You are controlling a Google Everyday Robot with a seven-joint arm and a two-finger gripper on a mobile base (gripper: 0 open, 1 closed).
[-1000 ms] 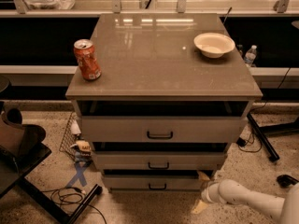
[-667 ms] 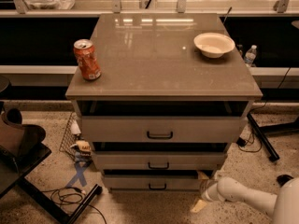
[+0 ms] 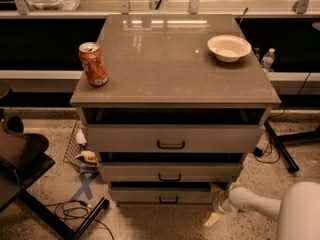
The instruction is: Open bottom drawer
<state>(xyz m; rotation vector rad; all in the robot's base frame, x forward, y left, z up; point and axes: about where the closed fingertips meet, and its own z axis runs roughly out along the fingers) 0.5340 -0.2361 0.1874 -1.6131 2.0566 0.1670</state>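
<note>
The bottom drawer (image 3: 150,194) is the lowest of three grey-beige fronts in the cabinet, with a small black bar handle (image 3: 168,200). It stands out a little, with a dark gap above it. My gripper (image 3: 212,217) is low near the floor, just right of the drawer's right end, at the tip of my white arm (image 3: 260,204), which comes in from the bottom right. It is apart from the handle.
The middle drawer (image 3: 170,173) and the top drawer (image 3: 172,139) sit above. An orange can (image 3: 93,64) and a white bowl (image 3: 229,47) stand on the cabinet top. A black chair (image 3: 20,159), cables (image 3: 75,211) and a black stand leg (image 3: 280,146) flank the cabinet.
My gripper has hardly moved beside the bottom drawer. More of my arm's bulk has come into view at the bottom right. The drawers look unchanged.
</note>
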